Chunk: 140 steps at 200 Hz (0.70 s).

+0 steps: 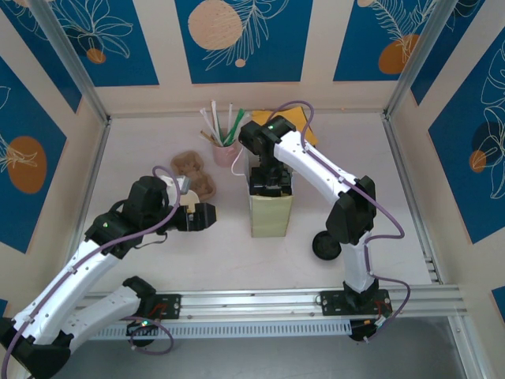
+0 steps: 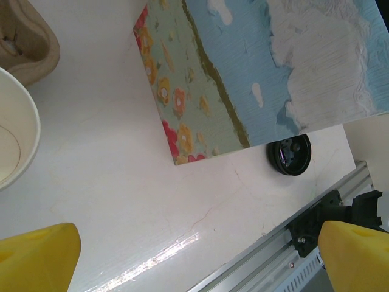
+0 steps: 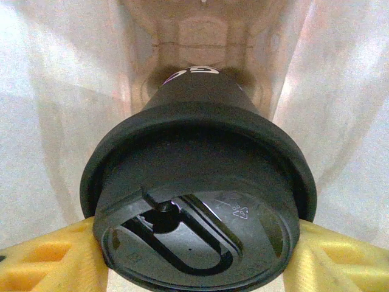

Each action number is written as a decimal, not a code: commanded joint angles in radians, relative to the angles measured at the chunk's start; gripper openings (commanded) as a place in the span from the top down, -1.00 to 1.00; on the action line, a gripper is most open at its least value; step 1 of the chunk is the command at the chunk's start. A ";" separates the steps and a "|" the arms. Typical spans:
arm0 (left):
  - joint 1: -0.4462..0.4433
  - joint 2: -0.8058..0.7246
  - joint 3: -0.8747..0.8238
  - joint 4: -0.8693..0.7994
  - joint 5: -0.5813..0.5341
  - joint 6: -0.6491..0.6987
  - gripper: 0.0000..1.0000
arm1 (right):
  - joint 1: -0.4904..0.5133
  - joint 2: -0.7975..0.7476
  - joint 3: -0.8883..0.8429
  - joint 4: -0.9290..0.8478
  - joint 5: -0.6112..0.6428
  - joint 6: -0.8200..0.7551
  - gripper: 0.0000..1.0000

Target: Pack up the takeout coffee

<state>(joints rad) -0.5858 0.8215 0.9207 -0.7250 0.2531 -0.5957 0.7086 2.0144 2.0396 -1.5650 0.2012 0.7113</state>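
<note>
Black round plastic lid (image 3: pixel 194 207) is on the takeout coffee, a small paper cup whose dark side (image 3: pixel 194 100) runs down into the tall pale-yellow paper bag (image 1: pixel 270 215); pale bag walls stand on both sides of it in the right wrist view. Right fingers (image 3: pixel 48 261) are clamped on it at lid level, one yellow finger each side. Top view has that arm reaching over and down into the bag mouth, bag upright in the middle of the white surface (image 1: pixel 371 158). Cannot tell whether the cup base touches the bag floor

Left fingers (image 2: pixel 36 258) are wide apart, holding nothing, high over the surface near the bag's printed side

Status, my read: lid on, cup inside the bag, main step nearly through. Left to do: set it down, release, lift the arm clear without tipping the bag

Open item: second black lid (image 1: pixel 325 246) lies loose on the surface by the right arm, and an unlidded white cup rim (image 2: pixel 15 134) sits near the left fingers, beside a brown moulded pulp carrier (image 1: pixel 193 167). If that is another coffee, it is not packed
</note>
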 commanded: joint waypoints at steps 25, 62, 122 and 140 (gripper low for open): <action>-0.008 0.005 0.006 -0.007 0.009 0.008 -1.00 | 0.002 0.008 -0.021 0.000 -0.022 0.002 -0.29; -0.009 0.005 0.007 -0.006 0.011 0.009 -1.00 | 0.002 0.007 -0.027 0.002 -0.022 0.004 -0.29; -0.008 0.008 0.010 -0.008 0.011 0.010 -1.00 | 0.002 0.006 -0.030 0.005 -0.023 0.004 -0.29; -0.009 0.010 0.010 -0.008 0.011 0.011 -1.00 | 0.001 0.006 -0.030 0.005 -0.022 0.004 -0.29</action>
<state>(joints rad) -0.5858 0.8299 0.9207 -0.7250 0.2535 -0.5957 0.7086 2.0144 2.0281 -1.5593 0.1974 0.7116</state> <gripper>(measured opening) 0.998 0.645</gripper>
